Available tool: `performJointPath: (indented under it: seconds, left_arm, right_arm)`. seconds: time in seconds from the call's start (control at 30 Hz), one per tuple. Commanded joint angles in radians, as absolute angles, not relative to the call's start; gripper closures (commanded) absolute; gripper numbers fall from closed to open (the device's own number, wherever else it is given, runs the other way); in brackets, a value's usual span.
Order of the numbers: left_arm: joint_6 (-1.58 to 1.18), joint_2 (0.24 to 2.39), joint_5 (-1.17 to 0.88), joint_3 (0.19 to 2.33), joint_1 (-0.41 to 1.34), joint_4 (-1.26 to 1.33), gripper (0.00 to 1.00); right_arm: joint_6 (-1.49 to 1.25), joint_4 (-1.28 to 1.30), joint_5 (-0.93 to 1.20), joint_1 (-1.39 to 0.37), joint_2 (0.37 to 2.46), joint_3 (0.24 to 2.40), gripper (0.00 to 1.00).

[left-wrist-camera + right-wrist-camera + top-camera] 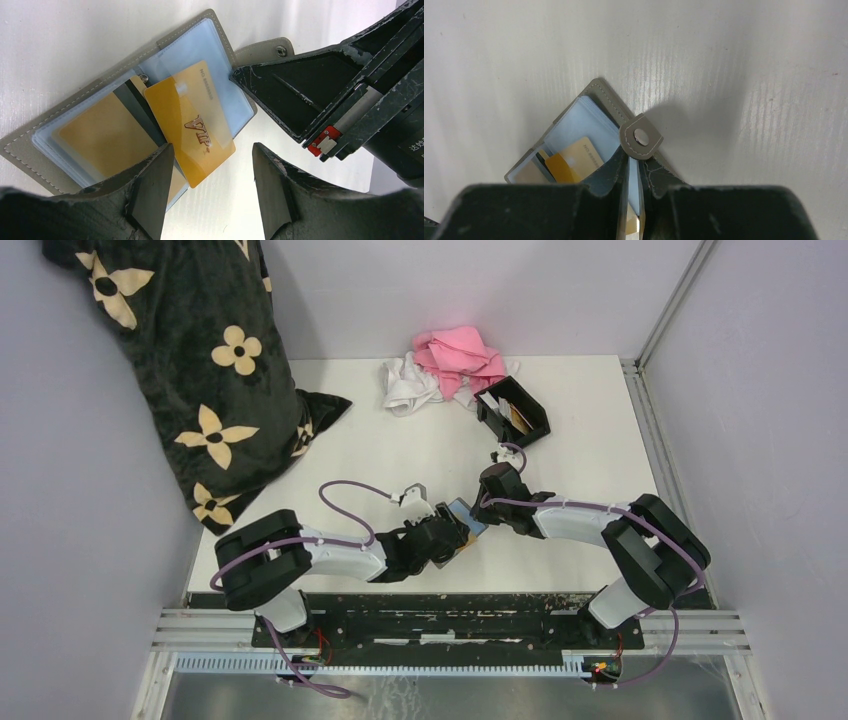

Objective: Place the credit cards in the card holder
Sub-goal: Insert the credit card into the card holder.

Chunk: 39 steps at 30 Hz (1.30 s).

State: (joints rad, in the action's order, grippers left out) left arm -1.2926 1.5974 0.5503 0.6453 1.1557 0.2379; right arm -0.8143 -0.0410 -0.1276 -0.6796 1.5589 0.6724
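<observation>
A grey folding wallet (22,145) lies open on the white table, with light-blue clear sleeves inside. An orange credit card (190,125) marked VIP sticks halfway out of a sleeve, and another tan card (100,142) sits fully inside one. My left gripper (212,185) is open, just short of the orange card's free corner, which lies beside its left finger (150,192). My right gripper (634,167) is shut on the wallet's edge by the snap tab (640,137). A black box stands farther back on the right with cards in it.
A big black cushion with cream flowers (190,370) leans at the back left. A pink cloth (460,352) and a white cloth (408,385) lie bunched behind the black box. Grey walls close in both sides.
</observation>
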Motion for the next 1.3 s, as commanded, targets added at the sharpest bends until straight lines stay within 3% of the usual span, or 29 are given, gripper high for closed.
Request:
performJointPath:
  seconds: [0.0, 0.6, 1.27]
  left_arm:
    - [-1.277, 1.605, 0.571, 0.681, 1.149, 0.245, 0.34]
    - [-1.249, 1.394, 0.699, 0.585, 1.152, 0.107, 0.35]
    - [-1.276, 1.439, 0.646, 0.511, 1.161, 0.187, 0.36]
  right_arm:
    - [-0.8, 0.061, -0.138, -0.678, 1.617, 0.63, 0.85]
    - [-0.742, 0.161, -0.177, -0.679, 1.475, 0.684, 0.82]
    - [-0.746, 0.251, -0.264, -0.796, 1.336, 0.706, 0.78]
